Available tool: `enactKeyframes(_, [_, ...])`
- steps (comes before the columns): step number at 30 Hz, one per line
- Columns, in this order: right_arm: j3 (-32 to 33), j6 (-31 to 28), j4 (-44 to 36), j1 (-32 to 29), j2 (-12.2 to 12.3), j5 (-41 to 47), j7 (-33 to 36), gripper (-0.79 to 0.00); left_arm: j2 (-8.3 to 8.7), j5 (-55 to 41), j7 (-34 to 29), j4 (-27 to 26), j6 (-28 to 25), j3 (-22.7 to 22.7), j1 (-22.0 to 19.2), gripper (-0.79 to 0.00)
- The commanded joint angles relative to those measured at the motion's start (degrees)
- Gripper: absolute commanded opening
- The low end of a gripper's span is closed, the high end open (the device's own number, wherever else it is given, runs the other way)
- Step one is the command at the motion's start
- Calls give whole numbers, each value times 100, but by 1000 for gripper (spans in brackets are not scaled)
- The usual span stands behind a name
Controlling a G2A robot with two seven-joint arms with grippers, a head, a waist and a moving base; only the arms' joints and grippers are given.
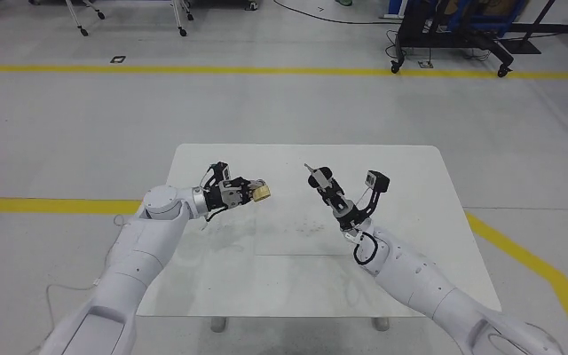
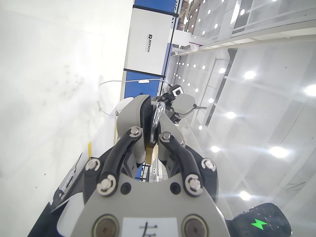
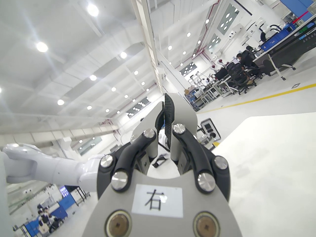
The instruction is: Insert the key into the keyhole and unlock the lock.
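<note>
Brass-bodied small padlock [image 1: 259, 191] is clamped in the left hand [image 1: 246, 192] and held above the white desk [image 1: 399, 177]. Its free end is turned toward the other arm, apparently to present the keyhole, which is too small to confirm. Opposite, the right hand [image 1: 318, 178] is closed on a thin silver metal key [image 1: 309, 168], whose blade projects beyond the fingertips. Key and padlock are well apart, so insertion has not begun.

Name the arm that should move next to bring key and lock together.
Right, probably. The right gripper holds the key, free to advance; the left gripper grips the lock across a gap and can just hold it steady.
</note>
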Motion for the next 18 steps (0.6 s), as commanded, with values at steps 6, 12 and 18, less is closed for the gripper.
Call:
enactKeyframes(6, [-6, 7, 6, 7, -1, -63, -1, -785, 0, 0, 1, -2, -3, -2, 3, -785])
enactKeyframes(12, [24, 261, -19, -19, -4, -141, 71, -785, -17, 253, 644, -80, 484, 114, 184, -785])
enactKeyframes(18, [156, 691, -362, -367, 6, 636, 896, -785, -173, 238, 1354, -472, 1081, 393, 176, -785])
